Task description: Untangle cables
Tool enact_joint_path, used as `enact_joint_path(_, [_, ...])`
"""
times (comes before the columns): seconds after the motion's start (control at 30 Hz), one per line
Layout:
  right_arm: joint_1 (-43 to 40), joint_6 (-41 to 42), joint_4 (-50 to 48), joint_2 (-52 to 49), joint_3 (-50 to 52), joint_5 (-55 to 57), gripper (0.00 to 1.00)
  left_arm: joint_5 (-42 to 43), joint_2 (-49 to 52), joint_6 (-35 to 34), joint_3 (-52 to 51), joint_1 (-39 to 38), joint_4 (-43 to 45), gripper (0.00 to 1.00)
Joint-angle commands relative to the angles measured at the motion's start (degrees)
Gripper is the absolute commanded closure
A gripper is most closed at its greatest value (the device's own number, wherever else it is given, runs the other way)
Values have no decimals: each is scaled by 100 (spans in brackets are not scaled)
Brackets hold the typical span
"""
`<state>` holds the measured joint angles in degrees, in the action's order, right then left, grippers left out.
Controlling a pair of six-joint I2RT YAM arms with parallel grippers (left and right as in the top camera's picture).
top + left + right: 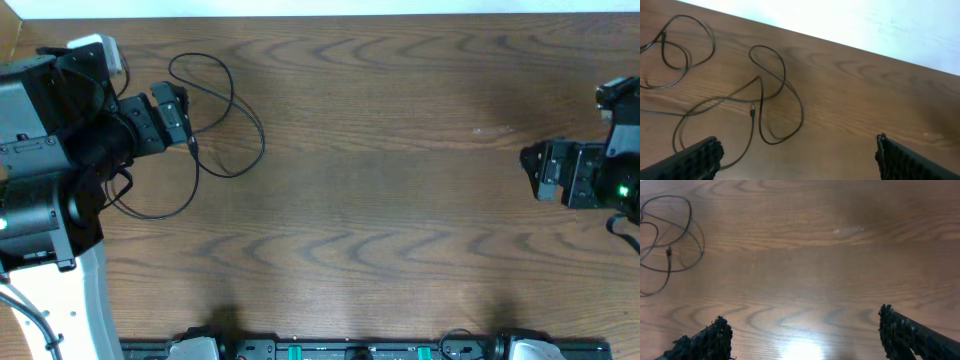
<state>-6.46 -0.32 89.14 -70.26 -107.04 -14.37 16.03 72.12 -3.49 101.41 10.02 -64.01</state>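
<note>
Thin black cables lie in overlapping loops on the wooden table at the far left. In the left wrist view the cables spread ahead and to the left, with a small plug end in the middle of the loops. My left gripper hovers at the loops' left side, and in its own view the left gripper is open and holds nothing. My right gripper is far off at the table's right side. The right gripper is open and empty, with the cables far away at upper left.
The table's far edge runs close behind the cables, with a white surface beyond it. A black rail with green parts lines the front edge. The left arm's white base stands at the lower left.
</note>
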Motion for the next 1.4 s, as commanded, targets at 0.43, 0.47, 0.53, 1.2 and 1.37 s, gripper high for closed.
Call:
enact_joint_path(0.43, [55,-17,-297,46,-9,208,1,42,11,-24,35,20,-7,1])
enact_joint_path(0.47, [55,-17,-310,46,-9,208,1,42,11,-24,35,20,-7,1])
enact_joint_path(0.53, [55,-17,-343,46,-9,210,1,42,11,-24,35,20,-7,1])
enact_joint_path(1.2, [55,-216,378,42,-9,426,1,42,11,-26,35,20,-7,1])
enact_joint_path(1.37, [55,-319,275,39,-9,437,1,42,11,-24,35,20,-7,2])
